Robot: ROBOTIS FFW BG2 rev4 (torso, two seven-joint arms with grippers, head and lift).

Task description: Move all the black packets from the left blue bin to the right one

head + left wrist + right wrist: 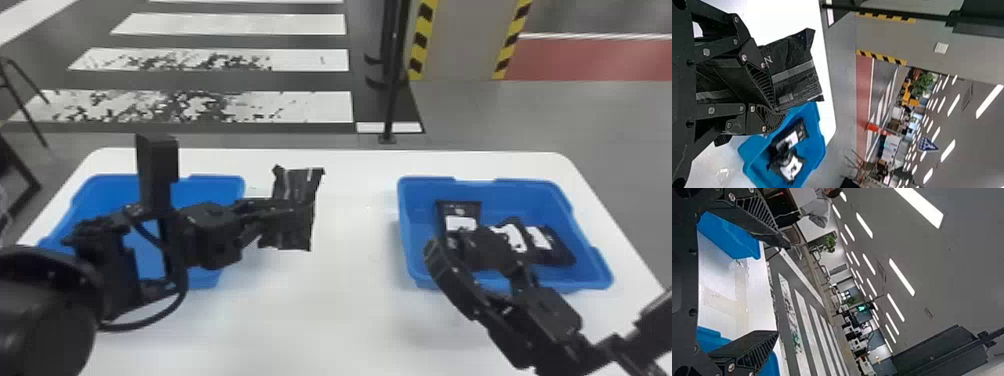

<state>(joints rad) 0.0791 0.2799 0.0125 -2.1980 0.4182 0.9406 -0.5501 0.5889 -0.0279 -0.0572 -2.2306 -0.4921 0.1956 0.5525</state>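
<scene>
- Black packet (292,237) is pinched btwn fingers of L gripper (296,210), above white table (330,320), btwn the bins, nearer to L blue bin (217,184).
- R gripper (450,245) has its 2 fingers spread; it partly hides labelled packets (557,252) in R blue bin (422,185).
- L arm (112,272) blocks part of view to L bin.
- Behind table: black pole (392,100), white floor stripes (300,24), etc.

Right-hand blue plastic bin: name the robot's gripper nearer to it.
Right. The right gripper hovers over the near left part of that bin; the left gripper is off to the bin's left, between both bins, holding a black packet.
</scene>
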